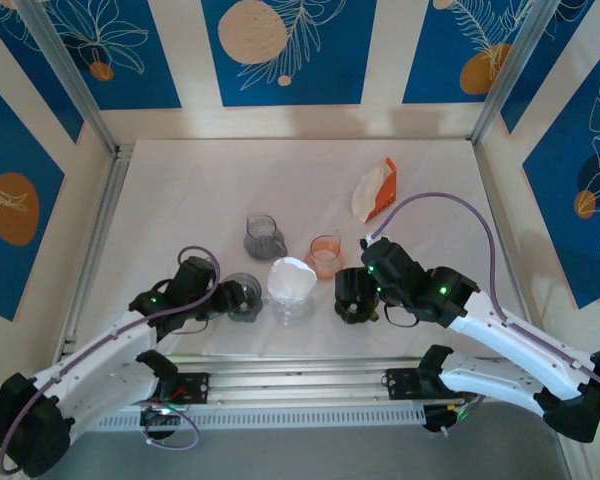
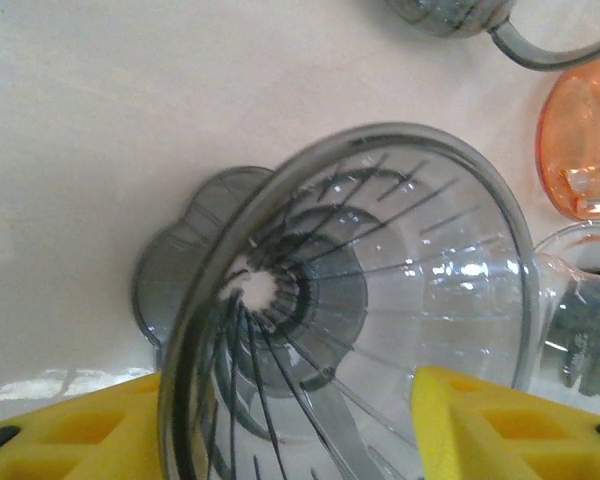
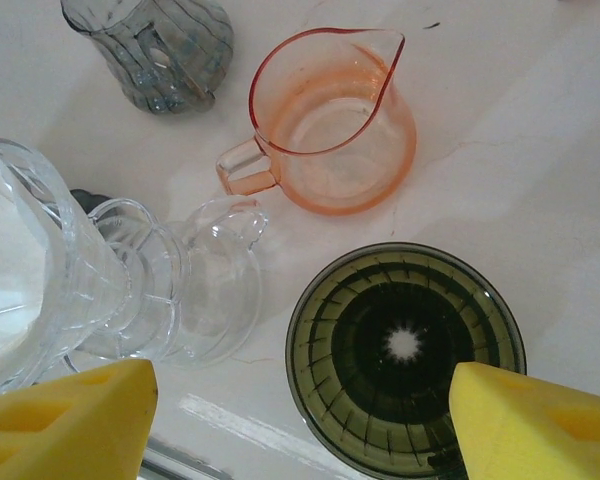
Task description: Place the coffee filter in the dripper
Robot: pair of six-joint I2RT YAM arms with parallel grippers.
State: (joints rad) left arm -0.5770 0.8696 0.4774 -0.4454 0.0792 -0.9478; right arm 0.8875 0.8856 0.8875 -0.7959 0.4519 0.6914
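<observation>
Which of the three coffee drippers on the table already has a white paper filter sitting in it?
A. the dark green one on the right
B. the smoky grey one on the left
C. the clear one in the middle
C: the white paper filter sits in the clear dripper, while the smoky grey dripper and the dark green dripper show bare ribs right down to the hole.
</observation>
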